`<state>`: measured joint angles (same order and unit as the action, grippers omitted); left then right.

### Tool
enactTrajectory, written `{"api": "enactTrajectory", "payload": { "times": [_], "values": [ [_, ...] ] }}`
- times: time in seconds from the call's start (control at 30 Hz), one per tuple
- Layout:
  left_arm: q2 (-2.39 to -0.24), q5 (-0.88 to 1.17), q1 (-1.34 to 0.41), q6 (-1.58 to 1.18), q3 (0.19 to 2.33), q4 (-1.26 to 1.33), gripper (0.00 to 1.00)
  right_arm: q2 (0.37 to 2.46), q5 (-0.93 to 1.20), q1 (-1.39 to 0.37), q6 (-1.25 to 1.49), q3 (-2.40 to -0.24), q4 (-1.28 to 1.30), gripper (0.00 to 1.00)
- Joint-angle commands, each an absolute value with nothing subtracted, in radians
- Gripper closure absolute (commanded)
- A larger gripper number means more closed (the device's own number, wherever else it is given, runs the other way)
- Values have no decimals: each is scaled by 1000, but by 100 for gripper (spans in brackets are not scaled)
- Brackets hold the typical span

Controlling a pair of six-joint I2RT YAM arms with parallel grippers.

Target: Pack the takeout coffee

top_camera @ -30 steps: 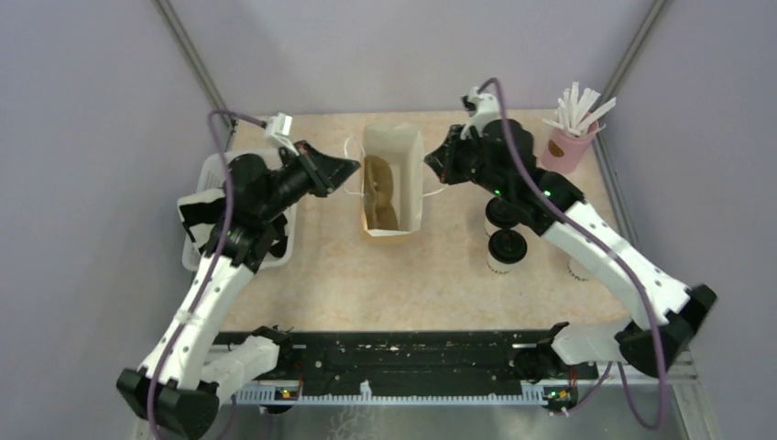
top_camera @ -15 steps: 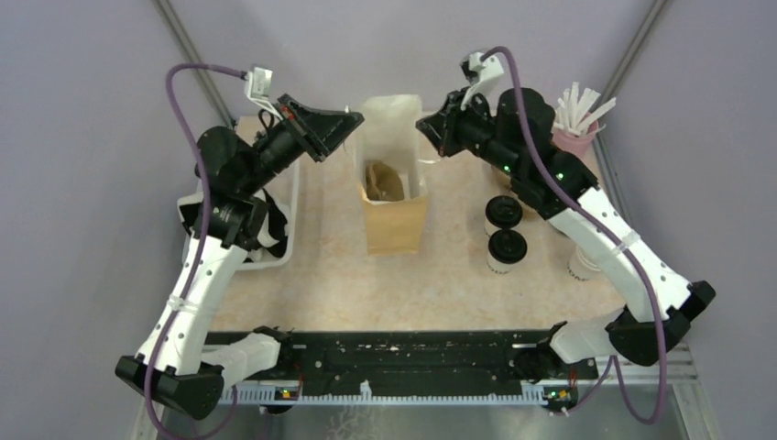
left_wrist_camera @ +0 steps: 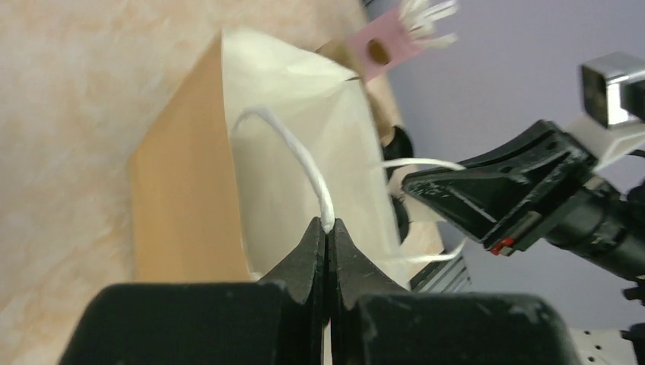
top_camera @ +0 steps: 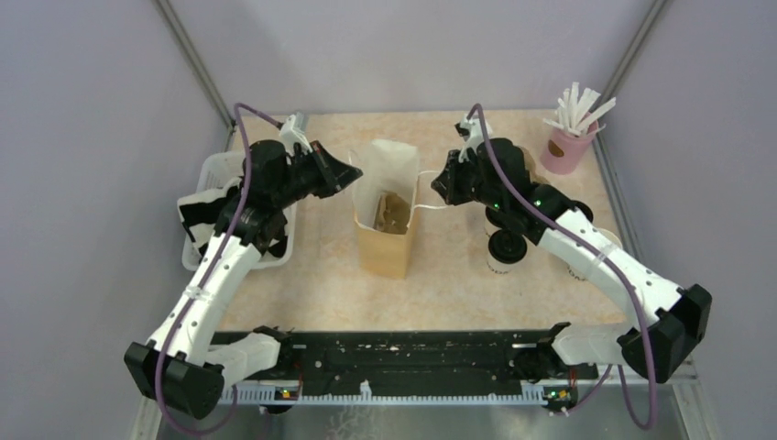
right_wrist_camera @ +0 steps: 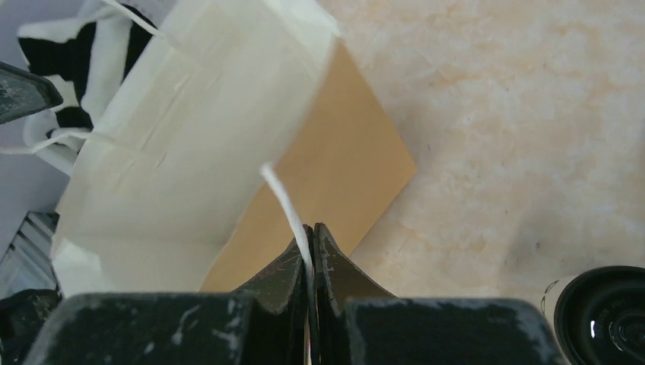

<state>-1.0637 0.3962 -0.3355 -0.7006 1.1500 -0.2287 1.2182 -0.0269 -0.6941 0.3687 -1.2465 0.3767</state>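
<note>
A brown paper bag [top_camera: 383,246] stands upright and open in the middle of the table. My left gripper [top_camera: 355,172] is shut on its left white string handle [left_wrist_camera: 293,148], pinched at the fingertips [left_wrist_camera: 327,226]. My right gripper [top_camera: 438,186] is shut on the right handle [right_wrist_camera: 280,194], the string running between its tips [right_wrist_camera: 310,228]. One takeout coffee with a black lid [top_camera: 507,247] stands right of the bag. A second one [top_camera: 499,218] behind it is largely hidden under my right arm. One black lid [right_wrist_camera: 605,315] shows in the right wrist view.
A white basket [top_camera: 206,179] sits at the left edge under my left arm. A pink cup of white wrapped straws [top_camera: 568,147] stands at the back right. A lidless white cup [top_camera: 579,268] peeks out beneath my right forearm. Purple walls close in on three sides.
Both grippers first lifted the bag by its handles, then lowered it. The bag went from lying tilted to standing upright, slightly nearer the front.
</note>
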Motion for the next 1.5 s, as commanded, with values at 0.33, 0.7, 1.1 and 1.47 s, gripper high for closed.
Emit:
{"api": "enactTrajectory", "payload": {
  "times": [0.33,0.7,1.1,1.47],
  "values": [
    [-1214,291,-322,-598,1360,-598,79,1232,25,-681,356,-1294,407,100],
    [-1315,326,-324,-500,1404,-577,37,1242,33,-680,356,-1310,431,100],
    [-1502,126,-405,-270,1614,-722,53,1258,23,-681,343,-1349,469,100],
    [-1575,122,-429,-171,1786,-725,100,1319,-137,-681,478,-1497,690,42]
  ]
}}
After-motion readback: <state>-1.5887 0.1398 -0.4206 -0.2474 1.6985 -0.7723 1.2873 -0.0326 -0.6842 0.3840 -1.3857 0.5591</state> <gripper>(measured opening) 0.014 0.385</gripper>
